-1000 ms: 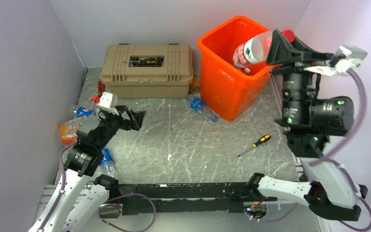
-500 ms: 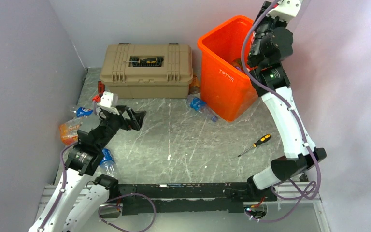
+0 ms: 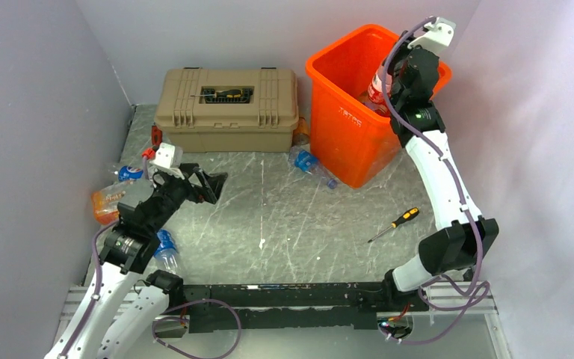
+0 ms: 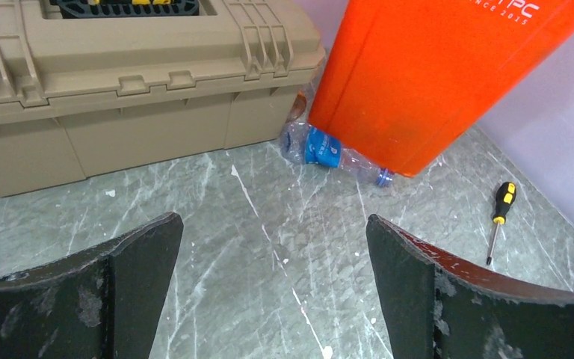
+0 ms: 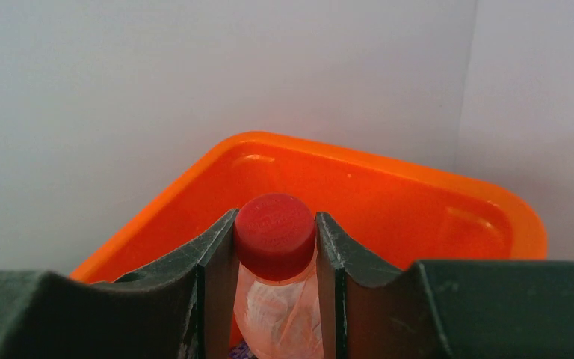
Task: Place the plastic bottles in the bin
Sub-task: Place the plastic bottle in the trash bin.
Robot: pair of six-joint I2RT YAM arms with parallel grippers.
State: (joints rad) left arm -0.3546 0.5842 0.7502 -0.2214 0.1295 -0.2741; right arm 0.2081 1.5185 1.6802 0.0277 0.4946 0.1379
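**Step in hand: release of a held bottle over the bin [image 3: 341, 123].** The bin is set at the far right of the tabletop [image 3: 284, 217]. The right claw [image 5: 275, 228] is raised over the bin's open mouth. It is closed about the neck of a bottle [image 5: 276, 314] at its red cap [image 5: 275, 247], and the body hangs down inside the rim. A clean drop is judged to require two things: the bottle must hang wholly over the opening, and the jaws should be parted only then, so that nothing strikes the rim and bounces out. The left claw [image 4: 273, 224] is spread wide and empty, held well above the left of the tabletop.

**Materials and shapes.**
- **Tabletop:** grey, hard and smooth, veined like marble.
- **Bin:** glossy orange moulded plastic; square, thick-rimmed and tapered downward.
- **Toolbox [image 3: 228, 112]:** tan, ribbed and latched.
- **Loose bottles:** thin clear plastic, mostly crushed, and judged light and springy.
  - A blue-labelled bottle [image 3: 312, 166] lies against the bin's foot.
  - An orange-wrapped bottle [image 3: 107, 202] lies beside the left arm.
  - A blue-banded bottle [image 3: 164, 250] also lies beside the left arm.
- **Screwdriver [image 3: 394, 224]:** slender, with a yellow-and-black handle; it lies apart on the right.
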